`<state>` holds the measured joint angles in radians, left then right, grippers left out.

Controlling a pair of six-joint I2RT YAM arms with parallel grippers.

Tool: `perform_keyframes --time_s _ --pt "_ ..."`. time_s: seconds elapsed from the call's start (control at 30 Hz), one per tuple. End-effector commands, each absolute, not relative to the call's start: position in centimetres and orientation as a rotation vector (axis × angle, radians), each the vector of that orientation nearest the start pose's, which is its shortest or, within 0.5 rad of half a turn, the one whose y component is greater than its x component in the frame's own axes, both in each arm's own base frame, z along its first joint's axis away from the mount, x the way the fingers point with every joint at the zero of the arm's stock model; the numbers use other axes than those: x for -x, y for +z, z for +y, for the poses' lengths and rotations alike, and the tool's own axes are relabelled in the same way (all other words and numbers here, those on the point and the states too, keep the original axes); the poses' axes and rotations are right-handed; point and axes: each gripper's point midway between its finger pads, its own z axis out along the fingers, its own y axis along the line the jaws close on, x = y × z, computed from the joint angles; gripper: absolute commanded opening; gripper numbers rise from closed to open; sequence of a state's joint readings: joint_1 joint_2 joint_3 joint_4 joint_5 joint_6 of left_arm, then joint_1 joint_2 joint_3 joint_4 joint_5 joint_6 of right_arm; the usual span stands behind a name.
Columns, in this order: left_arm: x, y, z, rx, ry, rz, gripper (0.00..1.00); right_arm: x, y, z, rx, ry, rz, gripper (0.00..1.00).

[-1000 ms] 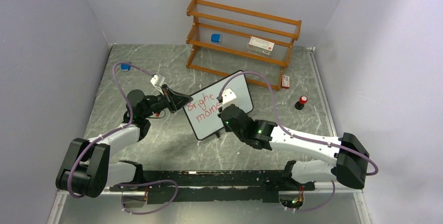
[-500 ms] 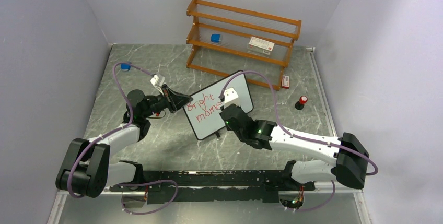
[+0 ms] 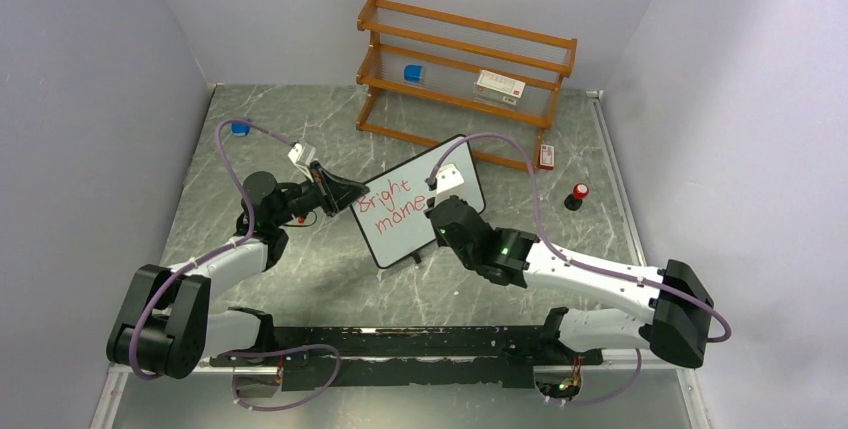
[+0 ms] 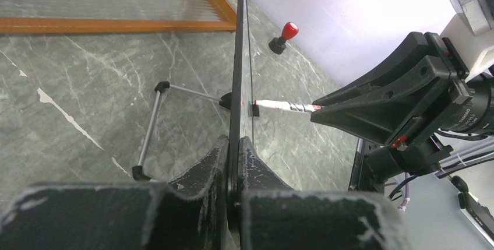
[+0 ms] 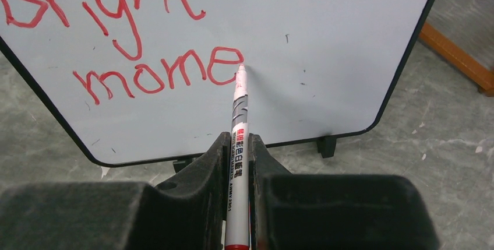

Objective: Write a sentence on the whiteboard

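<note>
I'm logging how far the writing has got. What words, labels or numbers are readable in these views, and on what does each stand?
"Bright": red handwriting, top line of the whiteboard.
"mome": red handwriting, second line of the whiteboard; the marker has its tip at the last letter.
Print on the marker's barrel: too small to read.
Label on the box on the shelf: too small to read.

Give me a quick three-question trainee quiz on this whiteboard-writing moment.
1. True or false: the left gripper clamps the whiteboard by its edge.
2. The right gripper holds: A a sponge, B a marker, C a cup?
3. Fill in: the top word written on the whiteboard is ____.
Key: 1 true; 2 B; 3 Bright.
</note>
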<state>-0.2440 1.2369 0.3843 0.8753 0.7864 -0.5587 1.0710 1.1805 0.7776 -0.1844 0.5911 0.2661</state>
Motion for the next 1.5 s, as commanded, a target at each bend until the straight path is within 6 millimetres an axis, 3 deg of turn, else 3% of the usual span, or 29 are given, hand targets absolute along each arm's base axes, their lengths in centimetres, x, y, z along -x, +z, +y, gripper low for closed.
perform_keyframes --time_s 0.0,0.6,1.07,1.47 --pt "-28.0 18.9 -21.7 -0.452 -1.208 1.638 0.05 -24.5 16.9 24.6 0.443 0.199 1.967 0.0" --pt "-28.0 19.0 -21.8 -0.456 -1.21 1.634 0.05 -25.7 16.7 25.5 0.437 0.212 1.96 0.0" --pt "-28.0 18.9 -21.7 -0.453 -1.209 1.636 0.05 -24.3 14.3 24.5 0.483 0.185 2.057 0.0" --pt "-28.0 18.8 -21.7 -0.451 -1.209 1.64 0.05 -23.7 13.5 24.3 0.506 0.19 2.084 0.0"
